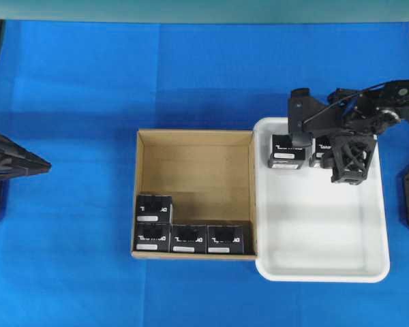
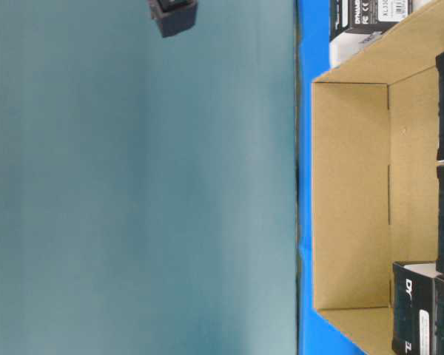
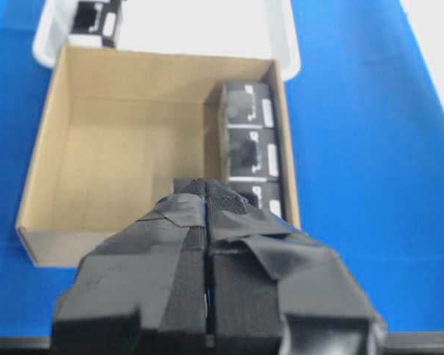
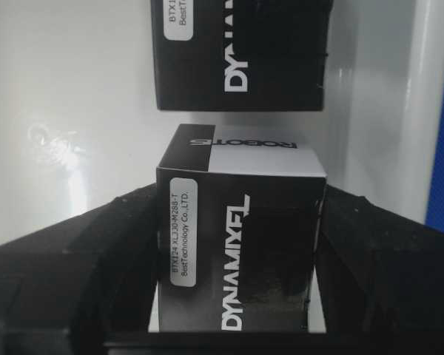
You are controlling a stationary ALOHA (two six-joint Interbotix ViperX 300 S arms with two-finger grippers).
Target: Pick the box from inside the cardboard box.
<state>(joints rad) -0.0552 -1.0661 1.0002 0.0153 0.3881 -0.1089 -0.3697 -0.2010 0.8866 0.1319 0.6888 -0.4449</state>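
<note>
The cardboard box [image 1: 194,134] sits mid-table with several black boxes [image 1: 189,238] along its near left corner. It also shows in the left wrist view [image 3: 41,170] with those boxes [image 3: 250,154]. My right gripper [image 1: 324,151] is over the white tray's far end. In the right wrist view the gripper [image 4: 240,222] is shut on a black box [image 4: 240,244], one finger on each side. A second black box [image 1: 290,151] lies just beyond it in the tray [image 4: 237,59]. My left gripper [image 1: 46,164] is shut and empty at the far left [image 3: 207,188].
The white tray [image 1: 327,231] stands against the carton's right wall, its near part bare. The carton's far half [image 2: 351,192] holds nothing. Blue cloth covers the table. A dark part of an arm [image 2: 174,15] shows at the top of the table-level view.
</note>
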